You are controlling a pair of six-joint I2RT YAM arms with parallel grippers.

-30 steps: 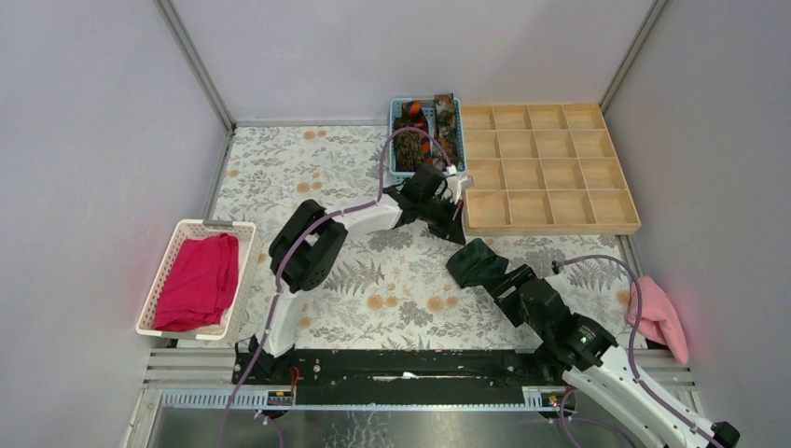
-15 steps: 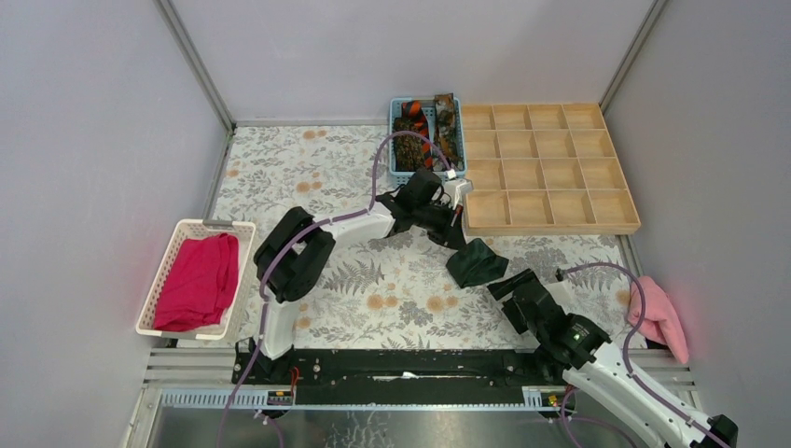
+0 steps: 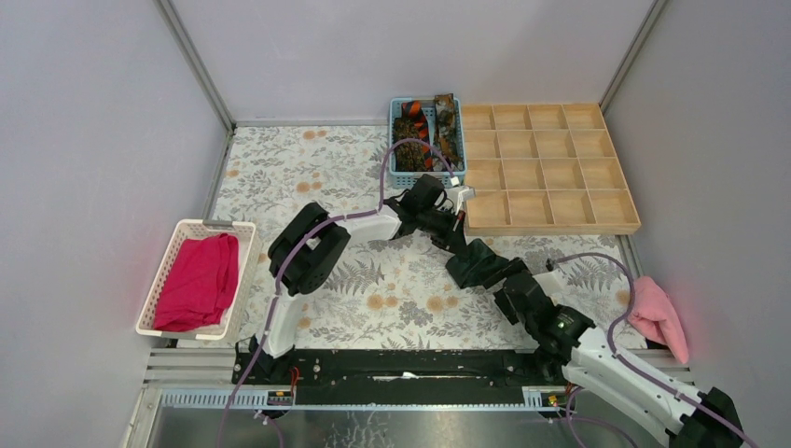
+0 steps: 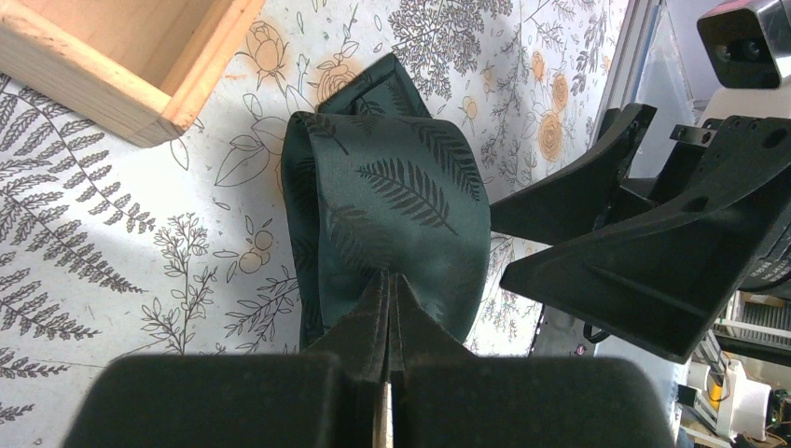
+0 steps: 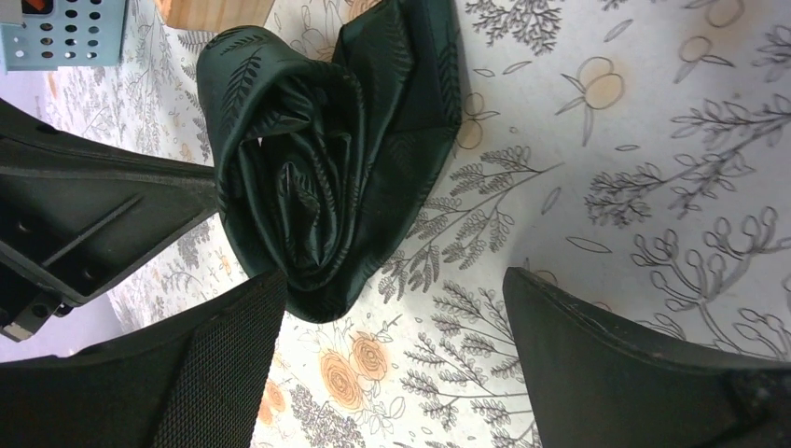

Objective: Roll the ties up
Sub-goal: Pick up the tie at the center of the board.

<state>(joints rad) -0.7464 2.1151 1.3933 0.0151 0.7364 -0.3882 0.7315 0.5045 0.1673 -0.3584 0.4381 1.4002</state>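
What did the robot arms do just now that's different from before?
The right gripper opened wider, pulled back, then came up to the rolled green tie again. The shut left gripper reached over to touch the roll. The tie and the wooden tray stayed put.

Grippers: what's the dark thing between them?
A rolled dark green tie, seen from the top view. The left gripper is shut and touching it; the right gripper stands open beside it.
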